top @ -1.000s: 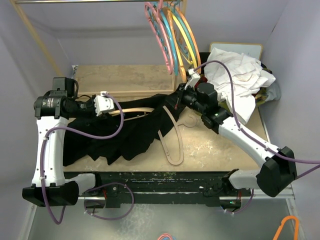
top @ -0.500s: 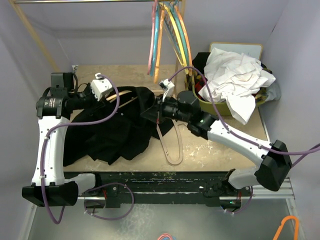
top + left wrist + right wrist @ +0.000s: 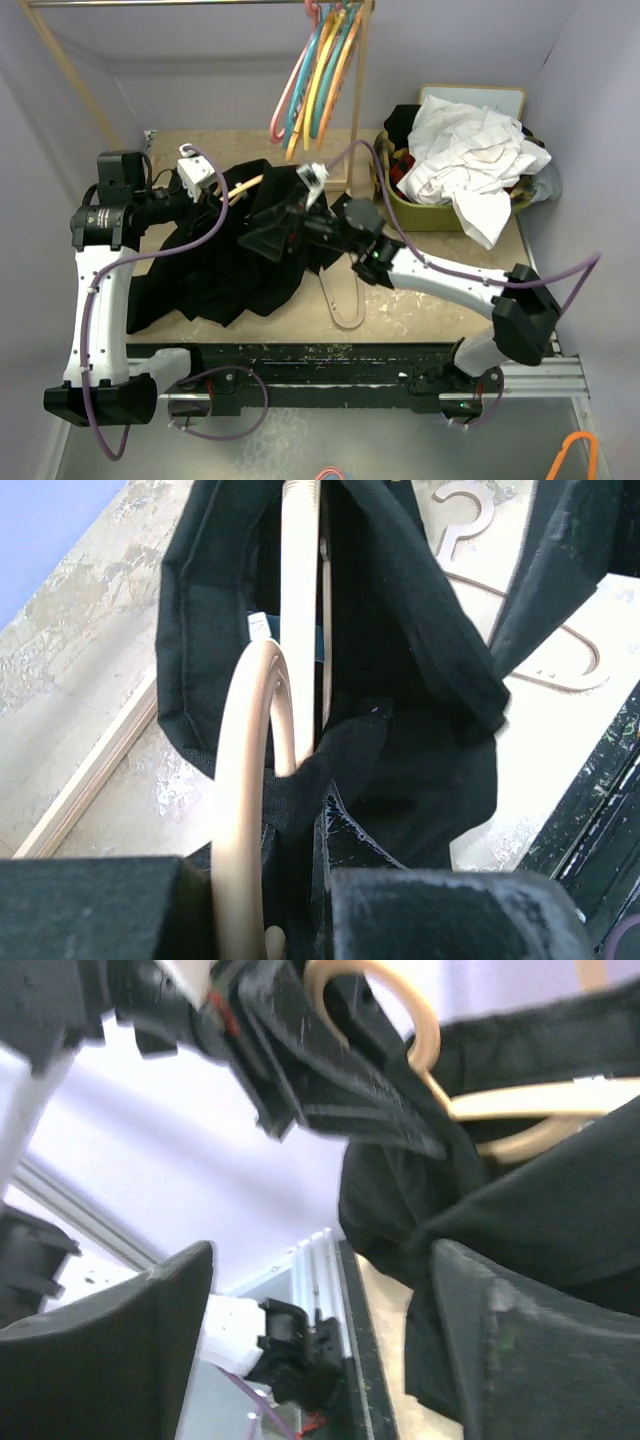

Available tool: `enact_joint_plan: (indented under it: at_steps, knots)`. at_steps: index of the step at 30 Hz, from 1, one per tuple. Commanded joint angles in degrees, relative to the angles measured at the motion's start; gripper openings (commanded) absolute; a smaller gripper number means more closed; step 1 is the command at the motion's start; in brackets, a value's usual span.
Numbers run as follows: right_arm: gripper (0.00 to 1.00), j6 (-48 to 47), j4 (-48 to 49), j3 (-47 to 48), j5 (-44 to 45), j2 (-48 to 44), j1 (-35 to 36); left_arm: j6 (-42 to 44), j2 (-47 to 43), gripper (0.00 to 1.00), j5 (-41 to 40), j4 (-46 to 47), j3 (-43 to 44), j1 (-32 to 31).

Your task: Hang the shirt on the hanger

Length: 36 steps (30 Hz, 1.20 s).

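White-shelled, the left arm stands along the left side of the table (image 3: pixel 255 145) and bends inward toward the middle. The left gripper (image 3: pixel 222 192) is clenched on the hanger (image 3: pixel 238 780). In the left wrist view the pale cream hook curves down between the fingers, and a little black cloth is caught there with it. From the hook, the hanger's pale bar runs away from the camera into a dark opening of the shirt (image 3: pixel 225 265), whose fabric wraps around it on both sides. Which opening of the garment this is cannot be told.

The rest of the shirt lies in a rumpled black heap on the table, spreading from the left arm's elbow toward the centre. One fold of it is raised in a peak just right of the left gripper.

At that peak is the right gripper (image 3: pixel 322 1260), released. Its two dark fingers stand wide apart in the right wrist view with nothing between them. Black cloth lies close by the right-hand finger, but contact cannot be judged.

Just right of the heap, a pinkish-tan hanger (image 3: pixel 347 323) lies flat on the table, partly under the shirt's edge. Above the middle, pink, teal, yellow and orange hangers (image 3: pixel 320 80) hang tilted from a rail. At the far right a green basket (image 3: pixel 395 203) holds a heaped white cloth (image 3: pixel 465 150).
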Motion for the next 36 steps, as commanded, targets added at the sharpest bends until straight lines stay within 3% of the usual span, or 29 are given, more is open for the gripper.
enact_joint_plan:
  at_steps: [1,7,12,14,15,16,19,24,28,36]
  knots:
    - [1.0,-17.2,16.3,-17.5,1.8,-10.6,1.5,4.3,-1.4,0.0,4.3,0.3,1.6,0.3]
    - [1.0,-37.2,26.3,-41.7,8.9,-25.3,1.2,17.7,-0.6,0.0,13.3,-8.1,-0.2,0.4]
    - [1.0,-48.9,17.9,-45.0,12.5,-34.1,-5.1,32.5,1.6,0.0,15.0,-17.6,-0.1,0.3]
    - [0.88,-51.4,16.5,-43.5,9.3,-33.7,-10.5,37.1,3.1,0.0,14.4,-20.6,-0.3,0.3]
    - [0.78,-52.0,15.0,-41.1,3.9,-32.9,-13.4,39.8,3.8,0.0,14.0,-22.1,-0.4,0.3]
    - [0.75,-52.0,13.5,-39.2,0.1,-31.7,-16.1,41.7,4.2,0.0,13.8,-23.4,-0.4,0.2]
    - [0.8,-55.8,7.5,-33.7,-9.3,-29.8,-18.9,43.5,5.0,0.0,13.4,-24.4,-0.1,0.1]
    - [0.8,-63.5,-14.6,-21.4,-21.2,-22.2,-19.3,44.3,6.4,0.0,13.1,-25.3,1.4,-0.5]
    - [0.72,-66.4,-23.1,-13.7,-25.6,-14.7,-19.3,45.1,7.2,0.0,15.0,-25.7,1.6,-1.0]
    - [0.65,-69.7,-32.7,-3.3,-30.8,-5.8,-19.6,41.6,7.5,0.0,15.0,-22.1,1.7,-1.7]
